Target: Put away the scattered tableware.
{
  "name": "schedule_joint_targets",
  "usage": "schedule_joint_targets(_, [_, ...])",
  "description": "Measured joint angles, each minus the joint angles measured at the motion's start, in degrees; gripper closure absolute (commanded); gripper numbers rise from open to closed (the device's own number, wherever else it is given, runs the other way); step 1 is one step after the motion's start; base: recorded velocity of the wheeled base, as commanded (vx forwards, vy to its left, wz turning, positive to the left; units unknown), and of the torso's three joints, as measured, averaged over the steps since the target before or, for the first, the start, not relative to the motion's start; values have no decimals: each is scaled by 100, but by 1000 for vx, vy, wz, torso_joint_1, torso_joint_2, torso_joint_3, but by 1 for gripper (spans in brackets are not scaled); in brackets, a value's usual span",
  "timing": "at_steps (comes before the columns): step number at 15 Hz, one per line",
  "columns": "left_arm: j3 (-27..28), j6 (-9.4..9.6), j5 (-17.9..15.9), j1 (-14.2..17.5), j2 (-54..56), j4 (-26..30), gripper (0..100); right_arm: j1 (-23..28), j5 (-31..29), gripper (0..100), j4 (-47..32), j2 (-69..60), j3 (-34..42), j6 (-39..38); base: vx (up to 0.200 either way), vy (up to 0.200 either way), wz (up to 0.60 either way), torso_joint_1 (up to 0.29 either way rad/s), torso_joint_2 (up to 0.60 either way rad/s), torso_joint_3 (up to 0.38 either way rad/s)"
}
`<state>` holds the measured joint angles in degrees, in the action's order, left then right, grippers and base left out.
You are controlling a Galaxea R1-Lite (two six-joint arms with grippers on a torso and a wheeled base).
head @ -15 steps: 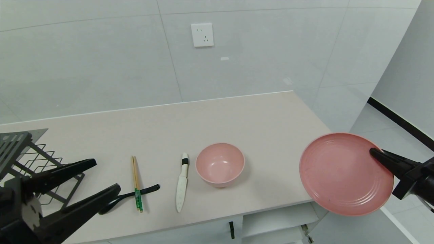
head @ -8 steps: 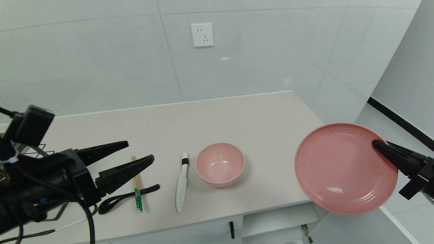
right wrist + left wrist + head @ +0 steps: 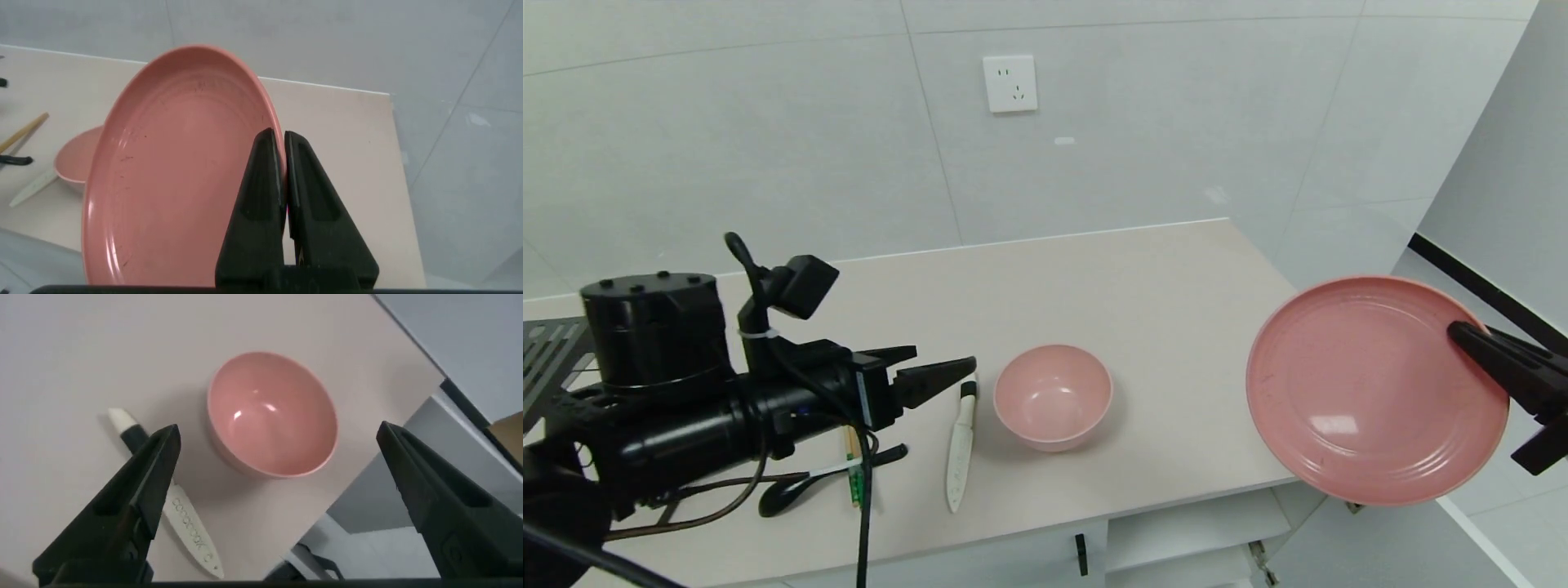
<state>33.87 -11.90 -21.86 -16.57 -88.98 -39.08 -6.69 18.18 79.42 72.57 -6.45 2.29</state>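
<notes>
My right gripper [image 3: 1462, 333] is shut on the rim of a pink plate [image 3: 1364, 392], which hangs tilted in the air off the counter's right end. The right wrist view shows the fingers [image 3: 278, 139] pinching the plate [image 3: 180, 180] edge. A pink bowl [image 3: 1052, 396] sits upright mid-counter. Just left of it lies a white knife [image 3: 961, 445] with a black band. My left gripper [image 3: 943, 357] hovers open above the knife's handle, pointing at the bowl. From the left wrist, the bowl [image 3: 272, 412] and knife [image 3: 176, 527] lie below the spread jaws.
Chopsticks [image 3: 855, 488] and a black spoon [image 3: 784, 498] lie near the front edge, partly hidden under my left arm. A wire rack [image 3: 547, 351] stands at the far left. The counter [image 3: 1176, 327] ends at the right, with white cabinet shelves [image 3: 1176, 539] below.
My left arm has swung in from the lower left across the counter, its open gripper now beside the bowl. The right gripper has raised the plate a little and carried it rightward.
</notes>
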Motion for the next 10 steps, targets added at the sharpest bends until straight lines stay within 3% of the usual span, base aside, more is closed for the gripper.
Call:
schedule_joint_targets(3, [119,71,618,-239,-619,-101,0,6,0,100,0,-22,55,-2,0,0,0,0,0,0])
schedule_joint_targets(8, [307,191,1078,-614,-1391,-503,0,2,0,100,9,-33,74,-9,0,0,0,0,0,0])
schedule_joint_targets(10, [340,356,1374,-750,-1590,-501,0,2,-1,100,9,-33,74,-6,0,0,0,0,0,0])
